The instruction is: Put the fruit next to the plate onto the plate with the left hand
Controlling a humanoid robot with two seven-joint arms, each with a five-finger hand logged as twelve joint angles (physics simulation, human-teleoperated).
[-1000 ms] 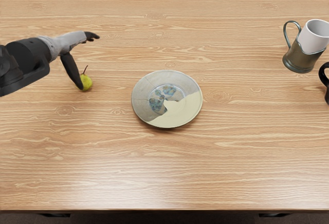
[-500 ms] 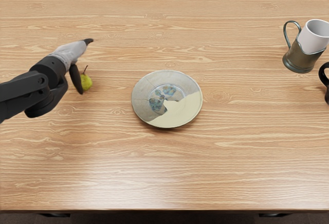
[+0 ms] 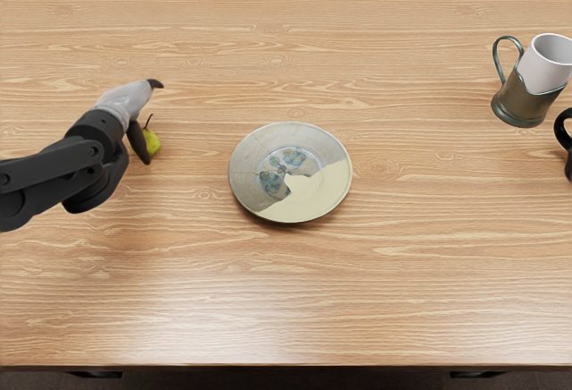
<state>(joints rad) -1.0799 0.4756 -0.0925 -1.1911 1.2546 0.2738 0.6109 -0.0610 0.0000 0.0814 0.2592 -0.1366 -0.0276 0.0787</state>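
Pear [image 3: 154,144] is what I am watching: small and yellow-green with a thin stem pointing up, it rests on the counter [image 3: 357,300] at the left middle of the frame, clearly apart from the plate [image 3: 317,195] and to its left, so it is not on the plate. From my screen the left arm comes in from the left edge as a dark forearm slanting up and to the right, ending in the grey left hand [image 3: 125,104] just above and left of the pear. The hand looks spread and holds nothing. One dark finger [image 3: 139,144] reaches down along the pear's left side and overlaps its edge, though I cannot tell whether it truly touches. Another dark fingertip [image 3: 156,83] points toward the upper right, away from the fruit. The plate lies flat near the centre of the frame, grey with a blue motif and a cream patch on its lower right. At the right edge stand a pewter mug [image 3: 514,104] with a white cup [image 3: 547,61] tilted inside it, and below them part of a black mug [image 3: 565,135].
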